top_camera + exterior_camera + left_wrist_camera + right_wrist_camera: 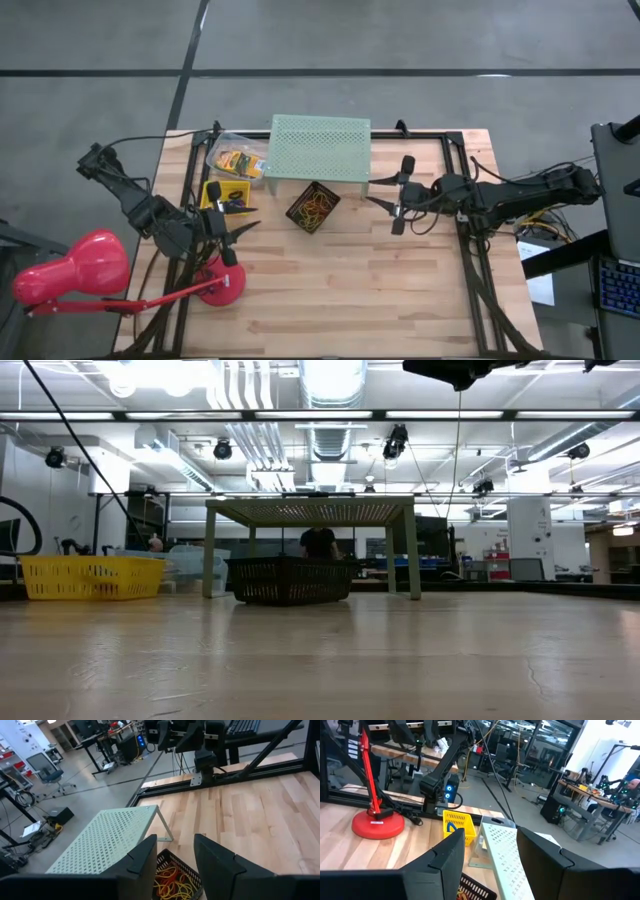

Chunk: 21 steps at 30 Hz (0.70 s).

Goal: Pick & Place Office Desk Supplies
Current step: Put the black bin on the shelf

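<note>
A black mesh basket [313, 207] holds red, orange and yellow rubber bands [170, 876] and stands on the table in front of the mint-green stand [320, 148]. A small yellow basket [225, 196] holds blue and black pieces. A clear bin of yellow-orange boxes [238, 160] lies behind it. My left gripper [238, 236] hovers open, to the left of the black basket and above the table. My right gripper [376, 192] hovers open to the basket's right. In the low view, the black basket [290, 580] sits under the stand.
A pink desk lamp [90, 268] lies at the table's left with its red base [222, 288] near my left gripper. A black frame rail [470, 250] runs along the right side. Bare wood [350, 290] spreads across the near half of the table.
</note>
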Each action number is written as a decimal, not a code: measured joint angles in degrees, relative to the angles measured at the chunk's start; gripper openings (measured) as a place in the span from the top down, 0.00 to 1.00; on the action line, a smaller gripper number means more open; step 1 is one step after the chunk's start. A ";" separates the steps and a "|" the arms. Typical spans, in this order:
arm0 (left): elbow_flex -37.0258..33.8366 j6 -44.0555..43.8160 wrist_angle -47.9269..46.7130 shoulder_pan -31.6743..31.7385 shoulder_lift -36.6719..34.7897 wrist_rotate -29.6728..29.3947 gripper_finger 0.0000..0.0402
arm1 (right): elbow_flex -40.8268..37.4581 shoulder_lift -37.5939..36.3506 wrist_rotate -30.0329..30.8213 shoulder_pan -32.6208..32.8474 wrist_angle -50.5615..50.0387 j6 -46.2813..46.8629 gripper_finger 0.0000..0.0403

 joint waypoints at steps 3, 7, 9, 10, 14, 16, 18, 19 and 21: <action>0.00 0.04 -0.01 0.00 0.00 0.00 0.67 | -0.02 0.07 -0.02 0.00 -0.04 0.21 0.56; 0.00 0.06 -0.35 0.00 0.00 0.02 0.67 | -0.02 0.07 -0.02 0.00 -0.04 0.00 0.56; 0.00 0.06 -0.41 0.00 0.00 0.02 0.67 | -0.02 0.07 -0.02 0.00 -0.04 0.24 0.56; 0.00 0.06 -0.41 0.00 0.00 0.02 0.67 | -0.02 0.07 -0.02 0.00 -0.02 0.21 0.56; 0.00 0.10 -0.41 0.00 0.00 0.03 0.67 | -0.02 0.07 -0.02 0.00 -0.02 0.00 0.56; 0.00 0.24 -0.41 0.00 0.00 0.03 0.67 | -0.02 0.07 -0.02 0.00 -0.02 0.24 0.56; 0.00 0.26 -0.41 0.00 0.00 0.04 0.67 | -0.02 0.07 -0.02 0.00 -0.02 0.17 0.56; 0.00 0.26 -0.41 0.00 0.00 0.04 0.67 | -0.02 0.07 -0.02 0.00 -0.03 0.07 0.56; 0.00 0.26 -0.41 0.00 0.00 0.04 0.67 | -0.02 0.07 -0.02 0.00 -0.02 -0.03 0.56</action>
